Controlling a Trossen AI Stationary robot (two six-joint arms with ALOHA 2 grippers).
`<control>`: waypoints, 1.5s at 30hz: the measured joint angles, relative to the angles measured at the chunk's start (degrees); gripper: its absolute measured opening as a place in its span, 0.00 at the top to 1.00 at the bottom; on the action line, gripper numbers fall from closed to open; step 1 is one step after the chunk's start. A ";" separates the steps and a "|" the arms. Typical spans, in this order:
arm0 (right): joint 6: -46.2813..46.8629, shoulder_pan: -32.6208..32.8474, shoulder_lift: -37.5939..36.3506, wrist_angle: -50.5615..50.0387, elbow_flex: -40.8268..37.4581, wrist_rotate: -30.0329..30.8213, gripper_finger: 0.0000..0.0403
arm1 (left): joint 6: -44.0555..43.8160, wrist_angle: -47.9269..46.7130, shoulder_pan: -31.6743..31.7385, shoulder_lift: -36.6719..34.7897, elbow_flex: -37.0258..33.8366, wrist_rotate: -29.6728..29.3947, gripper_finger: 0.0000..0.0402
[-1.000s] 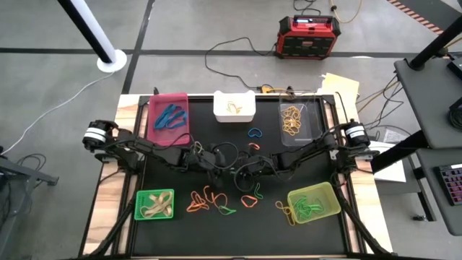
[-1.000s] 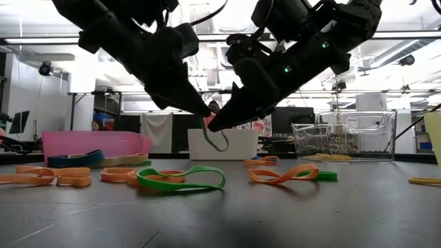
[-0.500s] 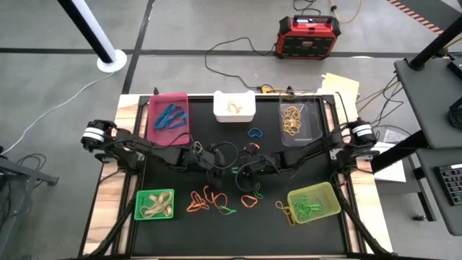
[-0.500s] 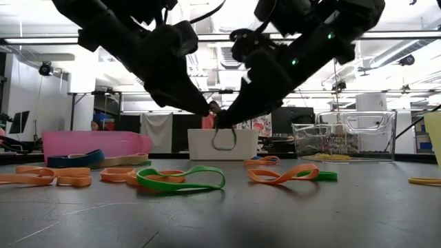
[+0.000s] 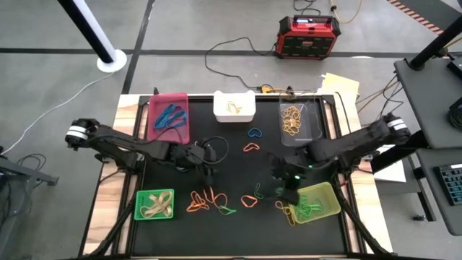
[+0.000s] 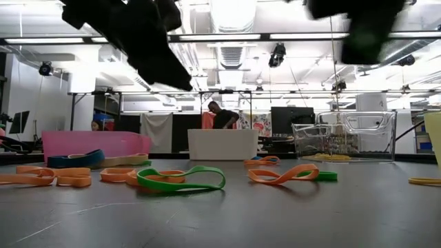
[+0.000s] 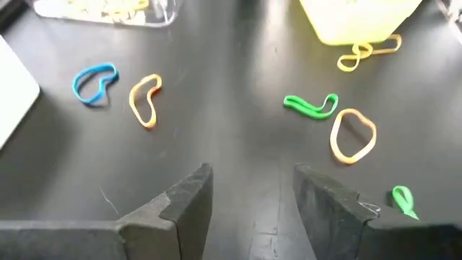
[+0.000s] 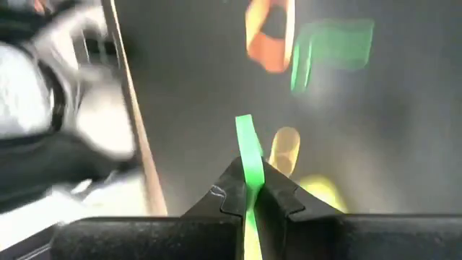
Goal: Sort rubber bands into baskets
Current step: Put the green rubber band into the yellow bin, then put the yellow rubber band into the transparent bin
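One green rubber band (image 8: pixel 249 155) is being pinched between the closed fingers of the right gripper (image 5: pixel 287 193), with its free length running straight out ahead of the fingertips along the line of the fingers. In the high view this gripper is being held just beside the far-left corner of the translucent yellow-green basket (image 5: pixel 323 190), which lies to its right at the front of the worktop (image 5: pixel 238 130) and already holds green bands. That basket is judged to be the target, so the coming move turns on a short shift toward the basket's interior before the fingers are opened; the right arm is plainly the nearer one to it.

The left gripper (image 5: pixel 208 172) is being held over the middle-left of the worktop with its fingers (image 7: pixel 186 198) parted and nothing between them. Loose bands are lying ahead of it on the worktop: a blue band (image 7: pixel 94 82), an orange band (image 7: pixel 146 99), a second green band (image 7: pixel 311 105) and another orange loop (image 7: pixel 353 135). The cluster of orange and green bands (image 5: pixel 209 201) at the front is lying just in front of the left gripper, well clear of the bright green basket (image 5: pixel 155 204).
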 joint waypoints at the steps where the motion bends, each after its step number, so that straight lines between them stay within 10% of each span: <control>1: 3.82 1.46 -0.50 -4.09 0.29 -1.16 0.98 | 0.12 0.02 0.00 -0.53 -0.01 0.00 0.56; 17: 38.87 18.92 -3.64 -17.95 -2.95 8.16 0.86 | -1.32 0.26 -0.60 -0.15 -0.02 1.49 0.56; 35: 24.02 19.05 1.48 -1.63 -0.95 21.58 0.67 | -7.62 0.47 -11.17 -0.17 -0.02 2.67 0.56; 45: 7.07 17.42 17.78 -9.27 13.34 21.86 0.68 | -9.15 0.47 -13.78 -0.26 -0.02 -9.85 0.56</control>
